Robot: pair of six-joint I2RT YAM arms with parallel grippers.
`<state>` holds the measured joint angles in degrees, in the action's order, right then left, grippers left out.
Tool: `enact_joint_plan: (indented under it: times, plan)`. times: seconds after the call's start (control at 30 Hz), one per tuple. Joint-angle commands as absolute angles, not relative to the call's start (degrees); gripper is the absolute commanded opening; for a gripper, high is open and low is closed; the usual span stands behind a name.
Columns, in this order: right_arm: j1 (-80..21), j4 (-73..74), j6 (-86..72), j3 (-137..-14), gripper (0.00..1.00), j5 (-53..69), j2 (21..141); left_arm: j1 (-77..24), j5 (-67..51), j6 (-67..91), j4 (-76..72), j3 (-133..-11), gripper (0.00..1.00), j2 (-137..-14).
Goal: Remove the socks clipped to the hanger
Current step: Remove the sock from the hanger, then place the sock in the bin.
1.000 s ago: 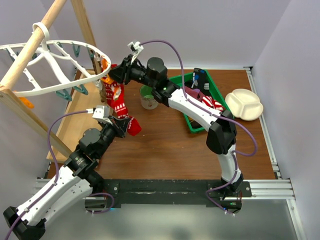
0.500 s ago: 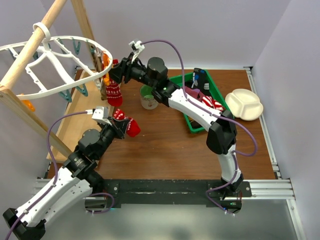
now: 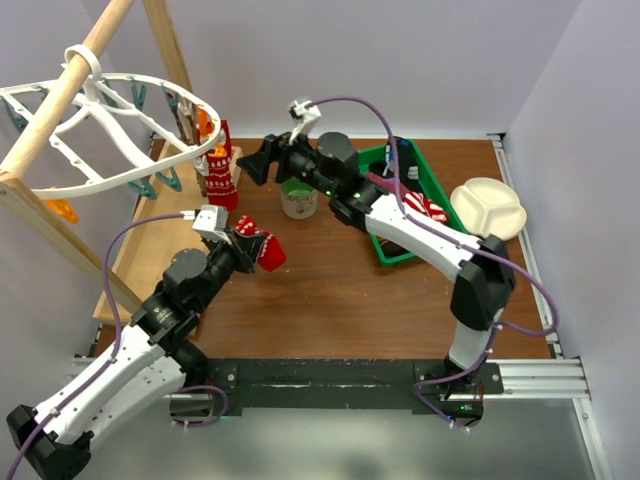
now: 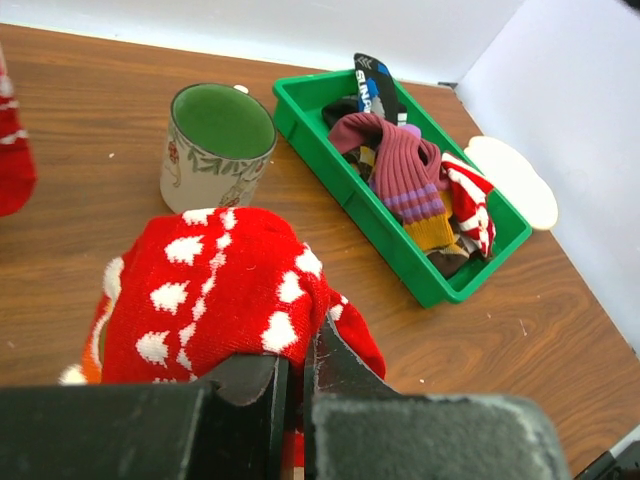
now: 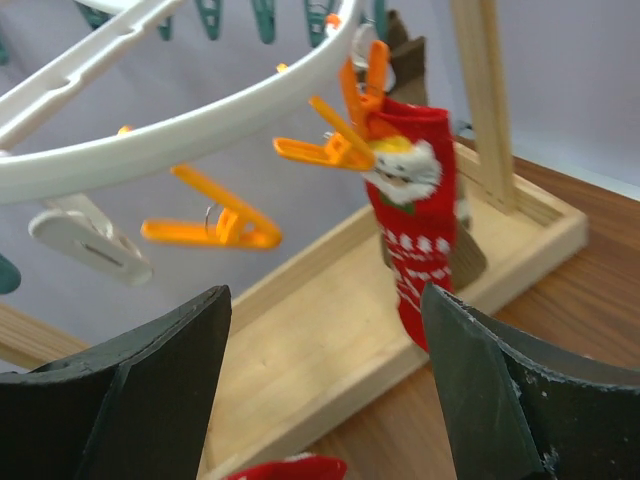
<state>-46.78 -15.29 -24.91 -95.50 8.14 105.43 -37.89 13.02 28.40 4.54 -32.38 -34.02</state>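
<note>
The white oval hanger (image 3: pixel 110 150) hangs from the wooden pole at the upper left. One red sock (image 3: pixel 221 168) with white figures still hangs from an orange clip (image 5: pixel 365 95) on its ring (image 5: pixel 200 110); in the right wrist view this sock (image 5: pixel 420 240) shows a Santa face, with a brown sock (image 5: pixel 470 255) behind it. My right gripper (image 3: pixel 248 170) is open and empty (image 5: pixel 328 292), a little to the right of that sock. My left gripper (image 3: pixel 245 250) is shut on another red sock (image 4: pixel 215 290) with white patterns, held free above the table (image 3: pixel 268 250).
A green-lined mug (image 3: pixel 298 200) stands behind the held sock. A green bin (image 3: pixel 432 170) with several socks sits to its right, and a white divided plate (image 3: pixel 488 208) lies beyond. Empty orange clips (image 5: pixel 215 225) dangle from the ring. The pole frame's wooden base (image 3: pixel 150 240) lies below the hanger.
The red sock stretched between clip and left gripper came free and now bunches in the left gripper. My right gripper opened and drew back right from the hanger, which swung.
</note>
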Motion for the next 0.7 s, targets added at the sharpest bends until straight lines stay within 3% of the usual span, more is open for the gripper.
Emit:
enact_joint_plan:
  times: [0.0, 0.23, 0.4, 0.67]
  plan:
    - [-45.09, -13.99, -22.5, -88.52, 0.81, 0.1, 95.55, -37.53, 10.11, 25.75, 1.23, -35.86, 0.0, -35.94]
    - [-43.51, -9.5, -22.59, -73.68, 0.81, -10.01, 80.44, -39.45, 6.68, 23.65, -2.81, -40.5, 0.0, -45.77]
    - [-43.42, -5.73, -22.59, -67.68, 0.82, -16.87, 70.68, -51.14, 14.76, 20.57, -3.42, -48.41, 0.0, -60.25]
    - [-43.24, -0.18, -21.97, -61.88, 0.85, -32.6, 52.85, -53.87, 6.78, 22.24, -15.54, -60.28, 0.0, -79.17]
